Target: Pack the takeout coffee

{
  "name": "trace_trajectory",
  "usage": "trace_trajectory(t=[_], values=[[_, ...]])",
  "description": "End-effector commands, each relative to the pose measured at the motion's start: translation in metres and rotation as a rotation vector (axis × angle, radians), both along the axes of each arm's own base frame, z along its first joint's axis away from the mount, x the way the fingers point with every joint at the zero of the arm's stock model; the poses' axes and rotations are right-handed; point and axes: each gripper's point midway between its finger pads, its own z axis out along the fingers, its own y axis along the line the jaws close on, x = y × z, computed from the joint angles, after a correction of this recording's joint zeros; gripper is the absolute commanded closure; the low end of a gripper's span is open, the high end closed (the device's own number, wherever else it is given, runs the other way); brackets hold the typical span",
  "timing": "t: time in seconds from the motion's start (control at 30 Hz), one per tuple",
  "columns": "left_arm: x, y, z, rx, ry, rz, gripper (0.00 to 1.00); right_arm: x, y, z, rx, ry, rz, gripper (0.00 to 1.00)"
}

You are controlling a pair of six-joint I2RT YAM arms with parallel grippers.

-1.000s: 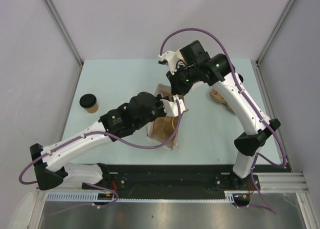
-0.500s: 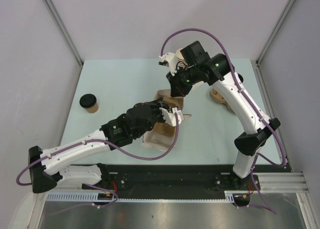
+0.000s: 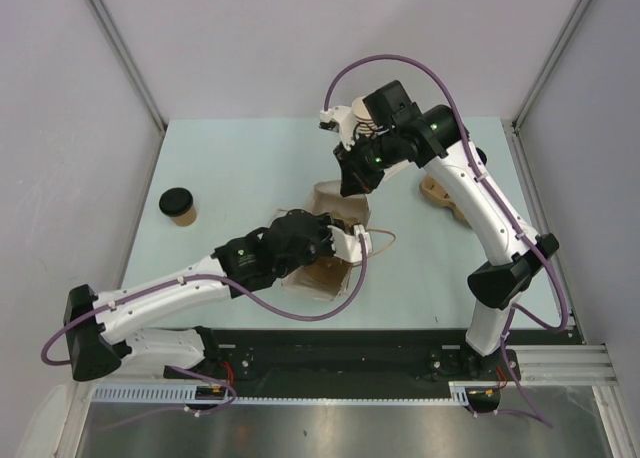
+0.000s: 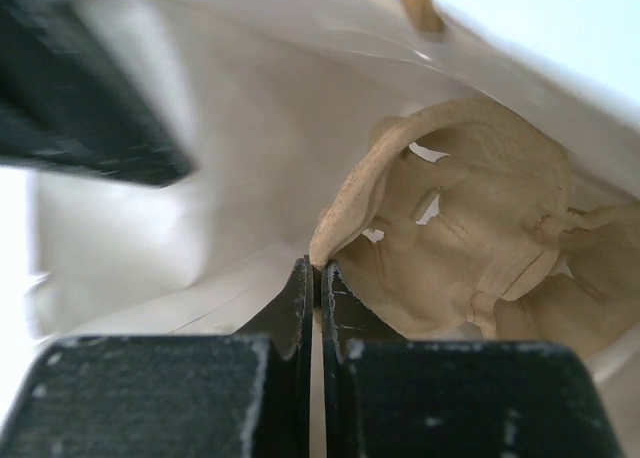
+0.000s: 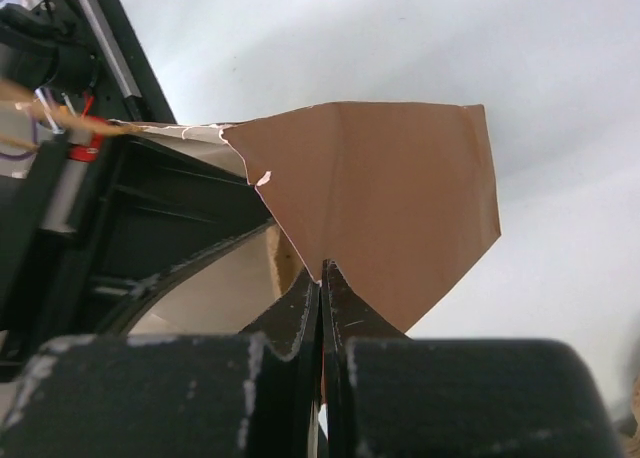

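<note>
My left gripper (image 4: 318, 270) pinches the pulp tray (image 4: 470, 228) inside the paper bag (image 5: 390, 188), my right gripper (image 5: 321, 273) the bag's edge. The takeout coffee (image 3: 178, 204) stands apart, left.

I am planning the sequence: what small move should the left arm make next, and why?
Probably open the left pincer and leave the tray: it already lies inside the bag, whose edge the right pincer holds, while the lidded coffee stands outside.
</note>
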Motion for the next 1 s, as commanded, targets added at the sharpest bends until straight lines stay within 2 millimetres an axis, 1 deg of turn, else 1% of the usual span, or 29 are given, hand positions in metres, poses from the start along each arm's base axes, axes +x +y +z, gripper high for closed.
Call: trace_trajectory(t=[0.0,0.17,0.27,0.33,0.4,0.57,0.6,0.67,0.7,0.73,0.77,0.8,0.97], values=[[-0.006,-0.006,-0.01,-0.006,0.048,-0.016,1.0,-0.013,0.003,0.011,0.046,0.024,0.05,1.0],[-0.005,-0.007,-0.018,0.001,0.049,-0.021,1.0,-0.018,0.004,0.012,0.062,0.045,0.078,1.0],[-0.006,-0.006,-0.028,0.009,0.063,-0.015,1.0,-0.019,0.004,0.011,0.064,0.052,0.083,1.0],[-0.007,-0.005,-0.039,0.02,0.084,-0.011,1.0,-0.019,0.004,0.012,0.069,0.052,0.085,1.0],[-0.008,-0.005,-0.045,0.029,0.095,-0.013,1.0,-0.021,0.004,0.013,0.073,0.058,0.095,1.0],[-0.009,-0.009,-0.053,0.045,0.109,-0.032,1.0,-0.023,0.004,0.013,0.083,0.068,0.113,1.0],[-0.009,-0.011,-0.049,0.039,0.108,-0.037,1.0,-0.022,0.003,0.012,0.082,0.067,0.114,1.0],[-0.009,-0.012,-0.051,0.05,0.125,-0.044,1.0,-0.023,0.003,0.012,0.087,0.072,0.122,1.0],[-0.009,-0.014,-0.046,0.042,0.127,-0.049,1.0,-0.022,0.003,0.012,0.09,0.073,0.123,1.0],[-0.007,-0.013,-0.045,0.041,0.133,-0.044,1.0,-0.023,0.003,0.014,0.099,0.08,0.127,1.0],[-0.01,-0.015,-0.041,0.047,0.148,-0.06,1.0,-0.024,0.003,0.013,0.099,0.083,0.134,1.0],[-0.01,-0.016,-0.044,0.054,0.167,-0.06,1.0,-0.024,0.002,0.014,0.104,0.082,0.137,1.0],[-0.011,-0.016,-0.039,0.068,0.242,-0.065,0.99,-0.037,0.003,0.016,0.128,0.114,0.198,1.0]])
